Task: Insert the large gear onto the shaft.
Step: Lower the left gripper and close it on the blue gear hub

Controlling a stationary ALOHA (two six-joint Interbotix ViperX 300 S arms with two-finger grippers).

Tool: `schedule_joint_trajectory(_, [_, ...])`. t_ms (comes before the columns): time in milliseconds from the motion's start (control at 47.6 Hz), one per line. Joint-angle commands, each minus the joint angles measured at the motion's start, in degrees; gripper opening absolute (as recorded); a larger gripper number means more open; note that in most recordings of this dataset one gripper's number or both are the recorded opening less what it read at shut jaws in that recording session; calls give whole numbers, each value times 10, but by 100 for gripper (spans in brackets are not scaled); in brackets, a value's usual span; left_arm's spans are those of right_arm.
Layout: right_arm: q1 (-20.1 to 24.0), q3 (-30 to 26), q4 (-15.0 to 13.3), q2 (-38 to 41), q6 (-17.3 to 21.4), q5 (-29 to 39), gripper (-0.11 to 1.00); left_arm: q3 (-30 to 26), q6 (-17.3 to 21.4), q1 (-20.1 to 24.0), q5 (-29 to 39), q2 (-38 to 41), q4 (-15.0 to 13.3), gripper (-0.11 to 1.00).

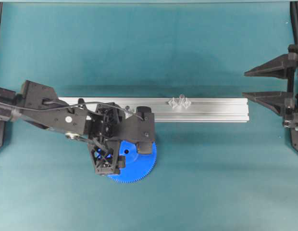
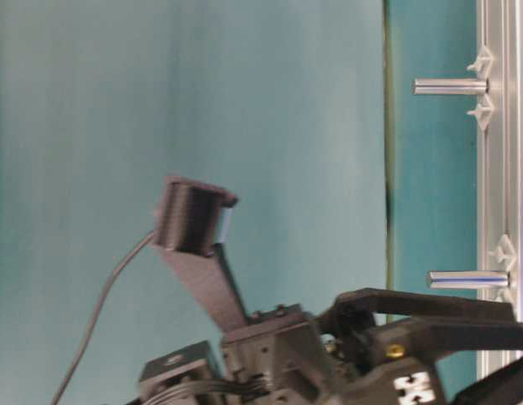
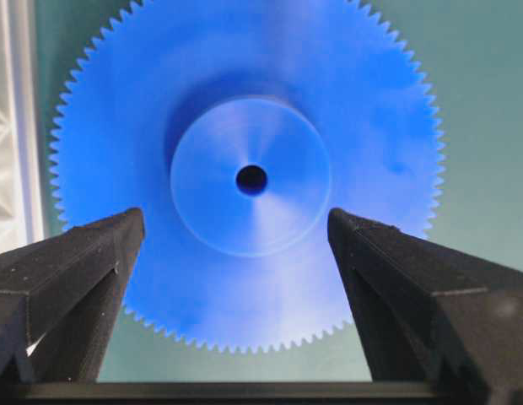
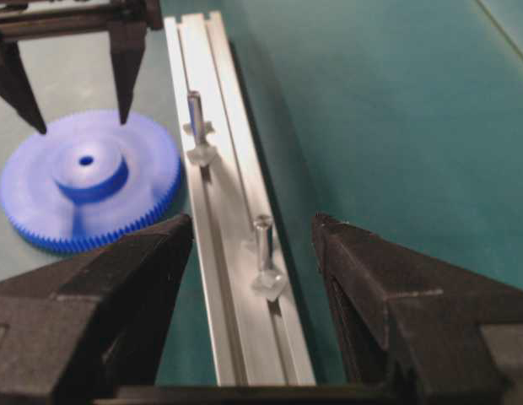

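My left gripper (image 3: 236, 245) hangs open right above the gear (image 3: 245, 177), which lies flat on the mat beside the rail (image 1: 206, 109), its hub between my fingers. My right gripper (image 1: 257, 84), also open, waits well apart.

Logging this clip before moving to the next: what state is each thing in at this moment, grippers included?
Big bright-blue plastic toothed gear: lying flat on the teal mat, hub up, not gripped.
Slim silvery metal shaft: upright on the aluminium rail, bare, no gear on it.
Second silvery peg: upright on the same rail, bare.
Left gripper: open, jaws either side of the gear's hub, above it.
Right gripper: open, holding nothing, away from the gear.
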Motion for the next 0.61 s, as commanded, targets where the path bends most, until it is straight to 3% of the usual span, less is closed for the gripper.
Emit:
schedule_joint_trajectory(0, [-2, -4, 0, 2, 5, 0, 69, -12, 0, -4, -9, -2, 1, 92])
schedule_joint_trajectory(588, [-7, 4, 1, -16, 5, 2, 69, -19, 0, -8, -24, 28, 2, 92])
